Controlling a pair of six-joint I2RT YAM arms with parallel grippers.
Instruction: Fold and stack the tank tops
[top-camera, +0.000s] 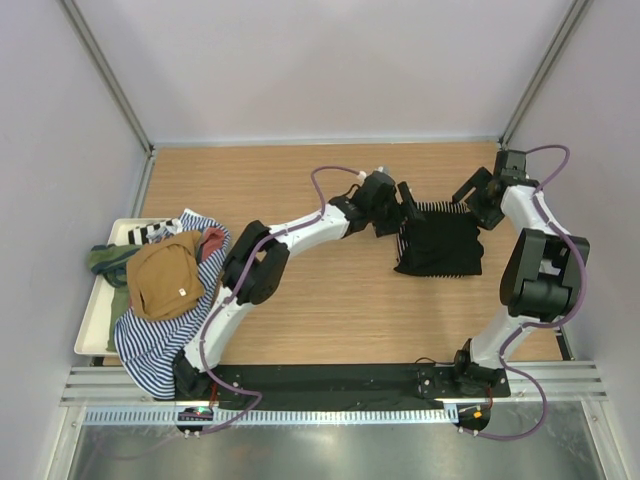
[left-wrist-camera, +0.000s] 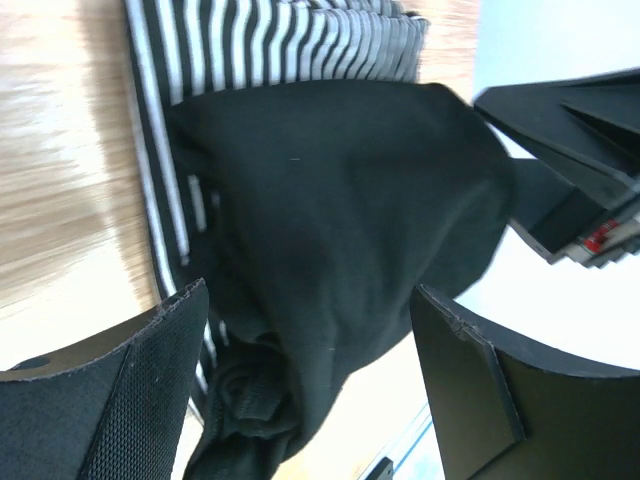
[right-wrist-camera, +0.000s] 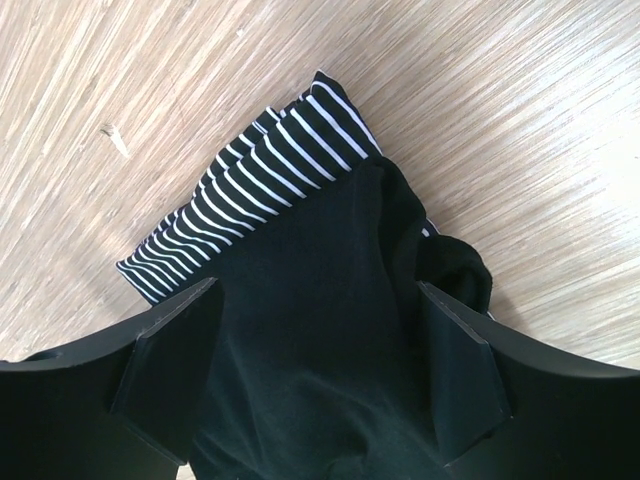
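A folded plain black tank top (top-camera: 438, 245) lies on the wooden table, on a finely black-and-white striped tank top (top-camera: 436, 208) whose far edge sticks out. My left gripper (top-camera: 410, 212) hovers open at the stack's far left corner. Its wrist view shows the black cloth (left-wrist-camera: 340, 200) and stripes (left-wrist-camera: 280, 40) below, between the spread fingers (left-wrist-camera: 120, 390). My right gripper (top-camera: 468, 200) is open at the far right corner, over the black top (right-wrist-camera: 320, 330) and the striped edge (right-wrist-camera: 260, 190). Neither gripper pinches any cloth.
A white tray (top-camera: 92, 325) at the table's left edge holds a loose pile: a tan top (top-camera: 165, 275), a blue-and-white striped top (top-camera: 150, 340), green cloth (top-camera: 110, 260) and a bit of red. The right gripper's body (left-wrist-camera: 570, 200) shows close by in the left wrist view.
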